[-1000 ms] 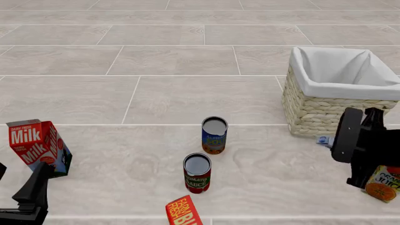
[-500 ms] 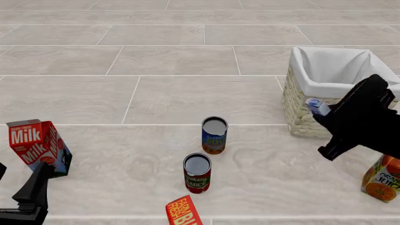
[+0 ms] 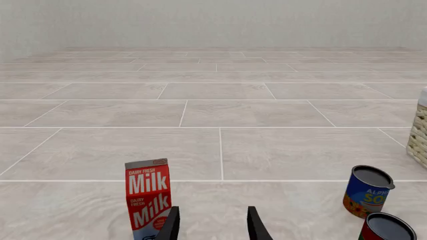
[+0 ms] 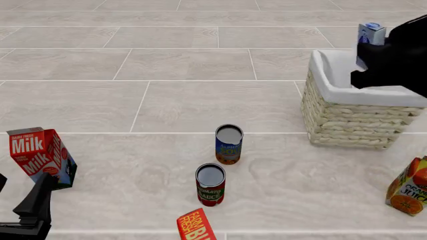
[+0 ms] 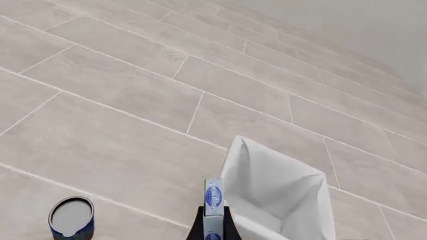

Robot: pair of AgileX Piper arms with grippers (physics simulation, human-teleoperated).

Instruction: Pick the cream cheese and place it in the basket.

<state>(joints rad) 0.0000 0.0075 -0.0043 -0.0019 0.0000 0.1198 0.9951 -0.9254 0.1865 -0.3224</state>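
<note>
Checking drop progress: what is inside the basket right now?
Only white cloth lining shows inside the basket; its floor is hidden. The cream cheese is above it in the right gripper.

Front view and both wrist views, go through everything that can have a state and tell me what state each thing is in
cream cheese: clamped in the right gripper, lifted above the basket
right gripper: shut on the cream cheese
left gripper: open, holding nothing
basket: upright, nothing visible inside
milk carton: upright
blue can: upright
red can: upright
orange juice carton: standing upright
red-orange box: partly out of frame
</note>
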